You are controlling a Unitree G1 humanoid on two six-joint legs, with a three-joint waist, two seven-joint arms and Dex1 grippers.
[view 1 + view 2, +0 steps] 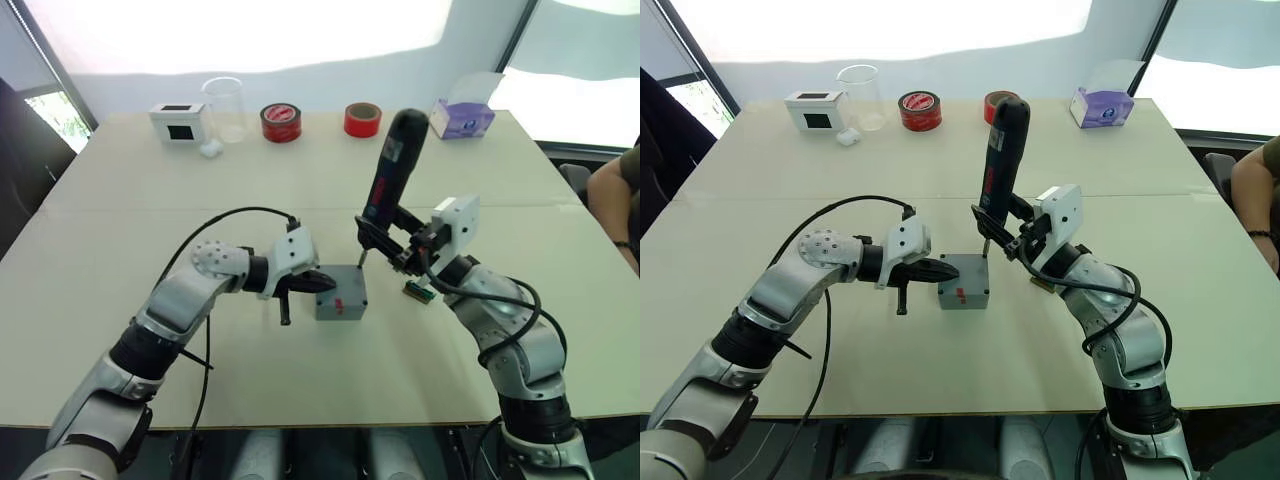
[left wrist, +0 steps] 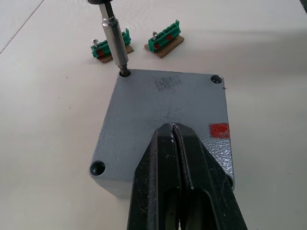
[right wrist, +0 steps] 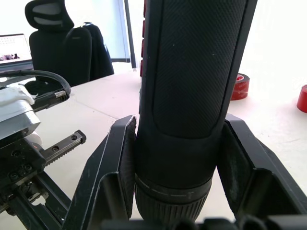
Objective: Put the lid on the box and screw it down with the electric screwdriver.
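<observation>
table (image 1: 120,250): carried the box (image 1: 341,295) near its middle.
lid (image 2: 163,103): sat closed on the box.
electric screwdriver (image 1: 394,168): clamped in right gripper (image 3: 178,158), bit in the box's far corner hole; best kept plumb.
left gripper (image 2: 181,191): fingers together, pressed on the lid, steadying the box.

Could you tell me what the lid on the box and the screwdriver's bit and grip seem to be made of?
The lid looks like grey moulded plastic or painted cast metal, matte with a faintly speckled surface; the look leaves it open. The bit appears to be bright steel, showing shiny highlights along its shaft. The electric screwdriver has a black grip that seems rubbery or textured plastic, judging by its fine stippled pattern.
</observation>
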